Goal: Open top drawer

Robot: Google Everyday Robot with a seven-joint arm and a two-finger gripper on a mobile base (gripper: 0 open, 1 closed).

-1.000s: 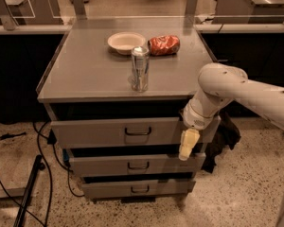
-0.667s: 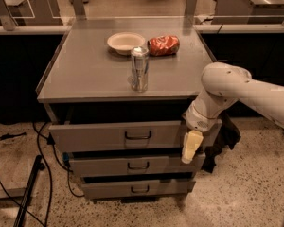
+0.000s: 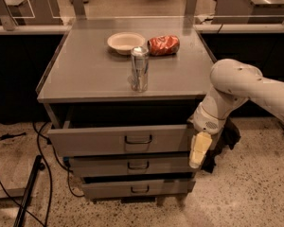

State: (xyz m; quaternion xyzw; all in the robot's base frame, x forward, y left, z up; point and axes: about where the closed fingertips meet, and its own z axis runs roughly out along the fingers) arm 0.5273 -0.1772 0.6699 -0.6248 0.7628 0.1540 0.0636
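Observation:
The top drawer [image 3: 99, 140] is the widest of three grey metal drawers under the grey cabinet top [image 3: 90, 74]. It stands pulled out toward me, with a dark gap above its front. Its small dark loop handle [image 3: 138, 139] is at the centre of the front. My gripper [image 3: 199, 150] hangs pointing down at the drawer's right end, apart from the handle, on the white arm [image 3: 236, 86] that comes in from the right.
On the cabinet top stand a silver can [image 3: 139, 69], a cream bowl [image 3: 125, 42] and a red can on its side. Two narrower drawers [image 3: 132, 165] sit below. Black cables [image 3: 42, 164] and a dark pole lie on the floor at left; a dark object [image 3: 225, 141] sits behind the gripper.
The top drawer has slid further out toward me. My gripper and arm have shifted slightly right beside the drawer's right end.

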